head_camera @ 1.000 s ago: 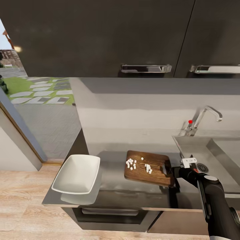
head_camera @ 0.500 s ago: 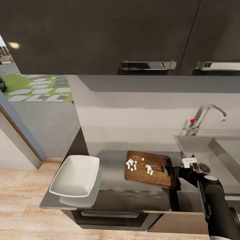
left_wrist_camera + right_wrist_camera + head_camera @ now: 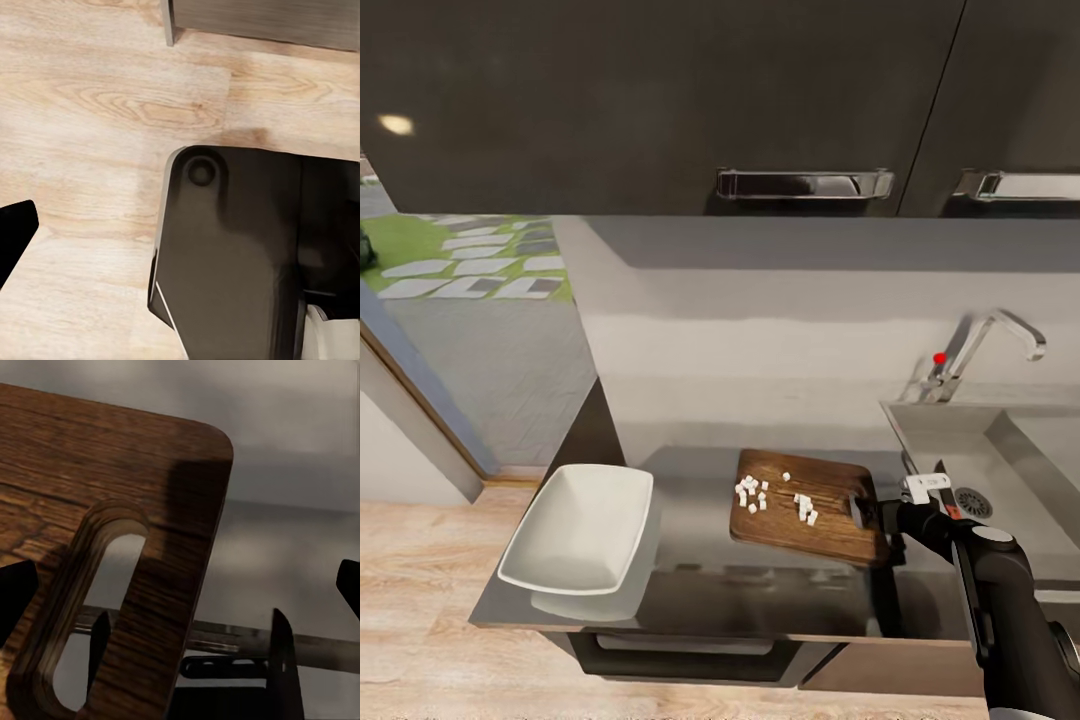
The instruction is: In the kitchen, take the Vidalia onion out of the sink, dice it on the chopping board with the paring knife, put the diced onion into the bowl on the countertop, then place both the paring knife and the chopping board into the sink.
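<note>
Board (image 3: 805, 505) sits on the grey countertop (image 3: 700, 590), between the white bowl (image 3: 578, 528) and the sink (image 3: 1000, 470). Small white onion dice (image 3: 775, 495) lie scattered on the board's top, none in the bowl. Bowl is well apart from the board, at the countertop's end away from the sink. Right gripper (image 3: 868, 513) is at the board's sink-side end; in the wrist view the board's slotted handle end (image 3: 112, 607) sits between the two fingers (image 3: 281, 660), but they are wide open, not clamped on the board. Left gripper state: can't tell, its wrist view faces wooden floor (image 3: 97, 97) and a dark robot part (image 3: 240, 255). Tap (image 3: 980, 345) with red dot stands behind the sink.
</note>
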### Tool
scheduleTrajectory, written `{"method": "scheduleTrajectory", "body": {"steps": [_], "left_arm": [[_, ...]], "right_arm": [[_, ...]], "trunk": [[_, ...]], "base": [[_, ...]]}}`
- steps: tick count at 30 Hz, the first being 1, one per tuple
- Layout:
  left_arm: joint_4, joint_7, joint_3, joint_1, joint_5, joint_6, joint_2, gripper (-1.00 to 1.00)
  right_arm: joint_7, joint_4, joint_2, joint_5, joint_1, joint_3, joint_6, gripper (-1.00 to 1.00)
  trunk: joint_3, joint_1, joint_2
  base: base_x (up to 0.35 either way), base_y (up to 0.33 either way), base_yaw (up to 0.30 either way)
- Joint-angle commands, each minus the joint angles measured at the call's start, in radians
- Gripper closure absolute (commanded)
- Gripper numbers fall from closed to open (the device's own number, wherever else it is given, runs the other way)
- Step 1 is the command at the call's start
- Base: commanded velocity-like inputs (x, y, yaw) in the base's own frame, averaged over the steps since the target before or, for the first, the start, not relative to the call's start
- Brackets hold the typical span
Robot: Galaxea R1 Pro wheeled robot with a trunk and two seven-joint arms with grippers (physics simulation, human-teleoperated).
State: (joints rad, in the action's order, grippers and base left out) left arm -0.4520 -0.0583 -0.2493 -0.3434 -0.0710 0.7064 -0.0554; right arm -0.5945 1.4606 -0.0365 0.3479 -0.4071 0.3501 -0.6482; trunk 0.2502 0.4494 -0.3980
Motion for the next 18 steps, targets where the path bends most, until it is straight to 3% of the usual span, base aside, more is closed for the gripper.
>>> {"method": "scheduleTrajectory", "body": {"steps": [1,18], "left_arm": [[-0.002,-0.006,-0.008,0.000,-0.007,0.001,-0.001,-1.00],[-0.002,-0.006,-0.008,0.000,-0.007,0.001,-0.001,-1.00]], "right_arm": [[-0.010,0.001,0.000,0.011,-0.001,0.001,-0.002,-1.00],[-0.010,0.001,0.000,0.010,-0.001,0.001,-0.002,-1.00]], "trunk": [[0.003,0.001,-0.002],[0.029,0.001,-0.002]], "base": [[0.006,-0.005,0.000],[0.019,-0.020,0.000]]}}
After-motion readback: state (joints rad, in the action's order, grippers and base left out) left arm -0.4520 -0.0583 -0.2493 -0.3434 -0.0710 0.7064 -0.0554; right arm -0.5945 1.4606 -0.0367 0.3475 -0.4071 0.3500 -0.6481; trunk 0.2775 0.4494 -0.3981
